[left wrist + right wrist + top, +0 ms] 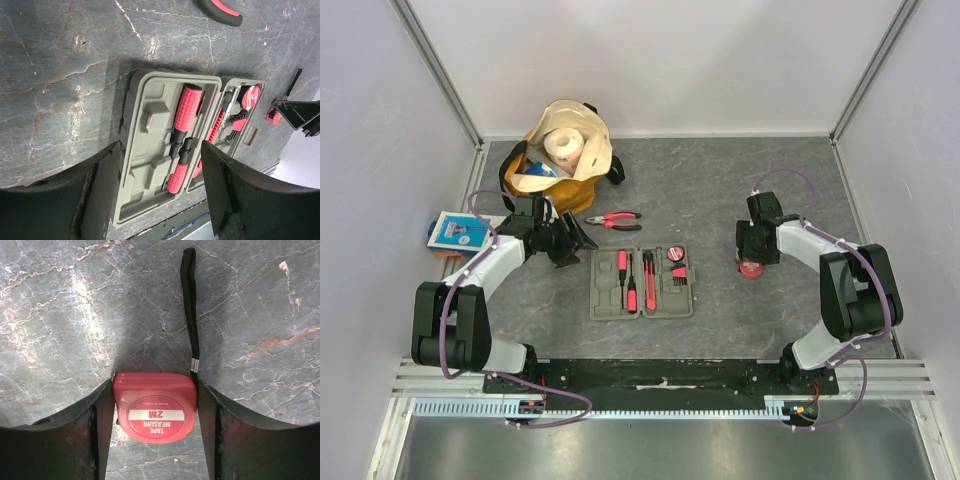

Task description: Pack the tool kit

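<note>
Fingers (102, 430) of the right claw (155, 385) press both sides of the red tape measure (155, 412), clamped on it. Whether it has left the table (60, 315) I cannot tell. The left claw (161, 145) hangs with its fingers apart and empty. Just ahead of its tips lies the open grey case (150, 120), with screwdrivers (187, 107) seated in their slots. Pliers (614, 220) lie loose beside that claw, outside the case. Packing looks partway done: tape measure, pliers and lid remain.
</note>
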### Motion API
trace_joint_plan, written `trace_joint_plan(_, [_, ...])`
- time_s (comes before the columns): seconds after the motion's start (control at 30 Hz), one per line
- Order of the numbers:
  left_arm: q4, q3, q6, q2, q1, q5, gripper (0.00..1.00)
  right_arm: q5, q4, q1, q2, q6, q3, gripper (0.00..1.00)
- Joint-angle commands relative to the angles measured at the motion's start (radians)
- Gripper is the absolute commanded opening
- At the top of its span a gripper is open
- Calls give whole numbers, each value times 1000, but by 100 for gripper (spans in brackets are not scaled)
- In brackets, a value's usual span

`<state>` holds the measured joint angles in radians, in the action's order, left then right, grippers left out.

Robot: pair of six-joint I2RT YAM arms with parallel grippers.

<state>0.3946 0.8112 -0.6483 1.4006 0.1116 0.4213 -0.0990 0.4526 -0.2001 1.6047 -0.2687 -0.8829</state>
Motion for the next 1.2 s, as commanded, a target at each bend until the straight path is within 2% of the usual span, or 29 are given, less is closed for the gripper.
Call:
trace_joint_plan(0.0, [-26, -6, 27, 0, 2, 22, 71, 42, 43, -9, 9, -14, 21, 58])
trace_joint_plan(0.13, [-26, -7, 26, 0, 0, 22, 70, 16, 41, -27, -3, -17, -7, 44])
trace_joint_plan(0.2, [-25, -7, 27, -5, 2, 22, 70, -1, 43, -48, -18, -21, -30, 42])
trace_joint_plan(0.43, [-13, -12, 26, -3, 0, 5, 70, -5, 95, -172, -68, -73, -166, 40])
trace_joint_plan(0.63, [19, -14, 24, 23, 2, -30, 70, 15, 112, -333, -69, -136, -275, 40])
trace_joint_plan(0.87, [44, -26, 9, 67, 2, -49, 69, 24, 112, -560, 26, -136, -384, 40])
trace_joint_plan(0.97, [50, -40, -5, 89, 2, -56, 69, 73, 112, -658, 89, -115, -416, 40])
trace_joint_plan(1.17, [66, -46, -22, 115, 0, -72, 67, 139, 144, -693, 138, -112, -398, 40])
